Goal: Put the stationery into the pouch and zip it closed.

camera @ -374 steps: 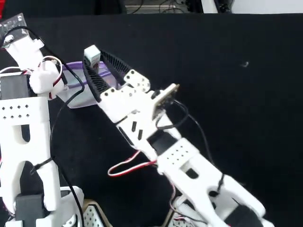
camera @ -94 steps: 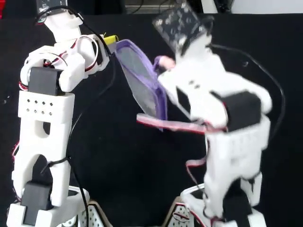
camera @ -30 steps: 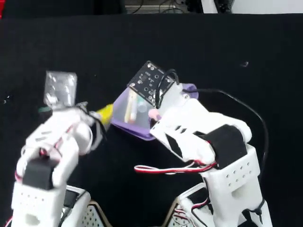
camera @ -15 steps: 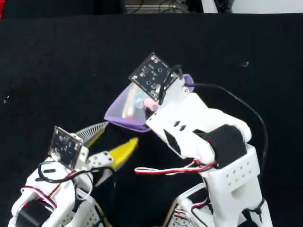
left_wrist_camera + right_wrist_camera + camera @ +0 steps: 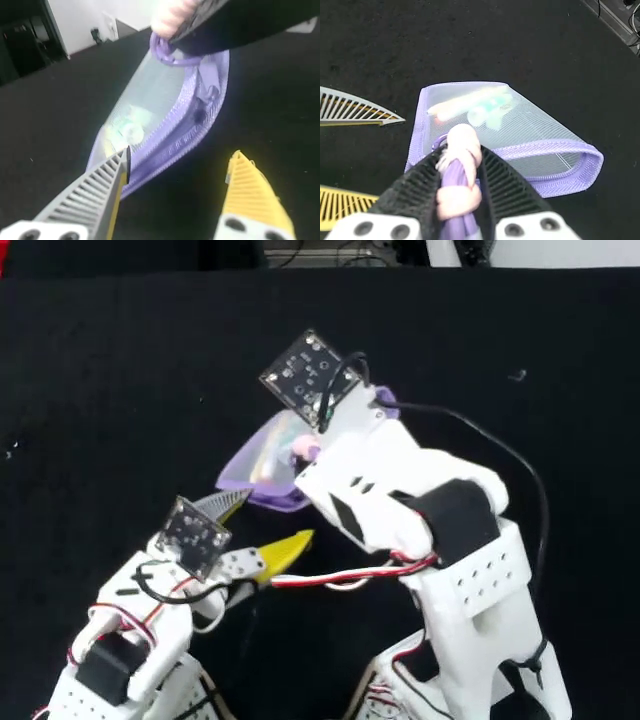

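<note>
**Pouch held for the zipping step.** The right gripper is pressed together on the pink strap at one end of the pouch. That end seems to be lifted, with the rest of the pouch sloping away from the claw towards the table. Holding it by the strap probably anchors the pouch so that its zipped edge can be pulled against a fixed point.

The stationery lies inside the pouch, in the half nearest the left gripper. It shows through the mesh as orange and green shapes, so the filling step looks done.

The left gripper is near the pouch's lower corner, opposite the strap end. Its jaws are spread wide and hold nothing. The grey finger is just beside the pouch's purple edge, and the yellow finger stands apart from it over the table. The open stance suits an approach to a grip on that edge.

A small dark fitting sits on the zipped edge and may be the slider. Whether the zip is open or shut cannot be told.

In the high view the pouch lies between the two claws, with the right gripper at its far end and the left gripper at its near end.
</note>
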`<state>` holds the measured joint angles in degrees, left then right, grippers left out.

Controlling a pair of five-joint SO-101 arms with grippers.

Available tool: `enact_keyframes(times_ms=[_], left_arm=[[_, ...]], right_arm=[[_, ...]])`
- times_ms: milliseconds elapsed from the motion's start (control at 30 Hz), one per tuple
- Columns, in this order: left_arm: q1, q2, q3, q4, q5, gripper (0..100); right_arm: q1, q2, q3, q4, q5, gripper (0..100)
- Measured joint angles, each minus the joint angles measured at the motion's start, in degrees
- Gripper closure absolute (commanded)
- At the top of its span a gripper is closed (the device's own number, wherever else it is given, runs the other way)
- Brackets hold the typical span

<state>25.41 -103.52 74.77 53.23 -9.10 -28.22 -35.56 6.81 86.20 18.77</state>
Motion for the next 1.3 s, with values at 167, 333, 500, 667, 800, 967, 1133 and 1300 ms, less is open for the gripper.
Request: enact_keyframes(times_ms=[167,333,500,667,800,967,1133,1300], left_arm=[[0.00,-0.44,0.35,-4.75,-4.40,74],[0.18,-0.79,2.73,-10.46,-5.63,74],[0.35,-0.18,7.82,-16.97,-5.63,74],[2.02,-0.18,8.26,-18.55,-5.63,76],[2.02,0.44,9.49,-20.57,-5.71,86],[2.46,5.71,9.93,-24.70,-5.71,91],[2.37,9.41,9.93,-26.37,-5.71,97],[0.44,9.93,9.85,-26.55,-5.71,97]], right_arm=[[0.00,0.00,0.00,0.00,0.00,98.7],[0.00,0.00,0.00,0.00,0.00,98.7],[0.00,0.00,0.00,0.00,0.00,98.7],[0.00,0.00,0.00,0.00,0.00,98.7],[0.00,0.00,0.00,0.00,-1.23,98.7],[0.00,0.09,0.00,0.00,-1.58,98.7],[0.09,0.97,0.00,-0.53,-1.67,98.7],[0.09,0.97,0.00,-1.05,-1.67,98.7]])
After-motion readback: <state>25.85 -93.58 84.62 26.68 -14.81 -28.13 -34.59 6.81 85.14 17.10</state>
